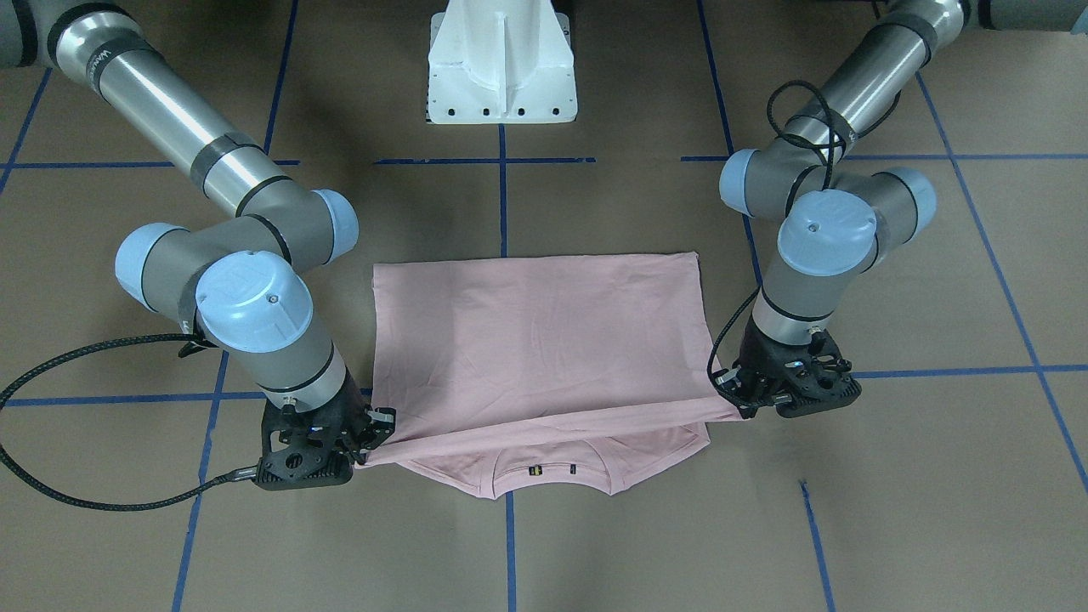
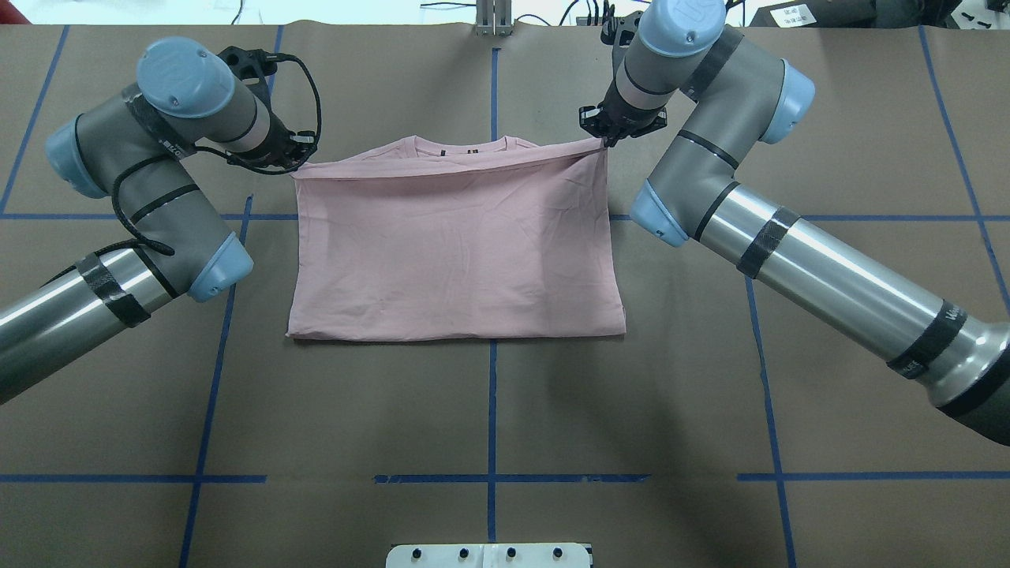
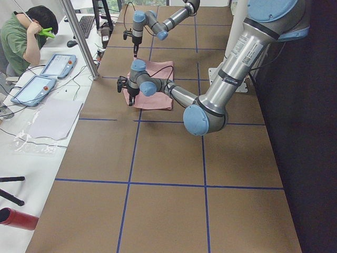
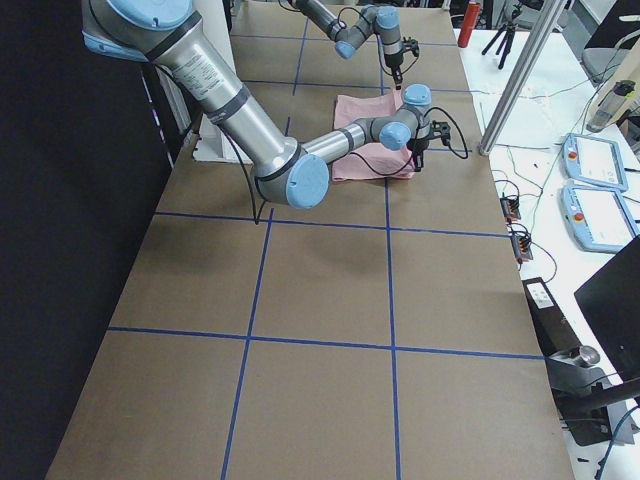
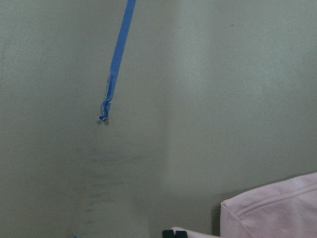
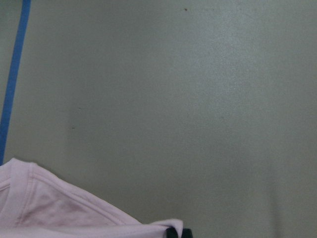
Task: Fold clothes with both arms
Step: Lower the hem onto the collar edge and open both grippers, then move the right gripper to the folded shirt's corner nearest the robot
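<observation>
The pale pink T-shirt [image 1: 535,340] lies on the brown table with its plain back up, folded over itself. Its collar [image 1: 552,467] peeks out beyond the folded-over edge. My left gripper [image 1: 738,406] is shut on one corner of that edge, and my right gripper [image 1: 374,438] is shut on the other. They hold the edge taut, just above the collar end. In the overhead view the shirt [image 2: 454,244] spans between the left gripper [image 2: 300,162] and the right gripper [image 2: 604,140]. Pink cloth shows low in the left wrist view [image 5: 277,213] and in the right wrist view [image 6: 49,203]. The dog print is hidden.
The white pedestal base [image 1: 501,68] stands behind the shirt on the robot's side. Blue tape lines [image 2: 491,410] cross the table. In the exterior left view an operator [image 3: 23,37] sits beyond the table edge, with tablets [image 3: 31,87] and a metal post [image 3: 79,37] nearby.
</observation>
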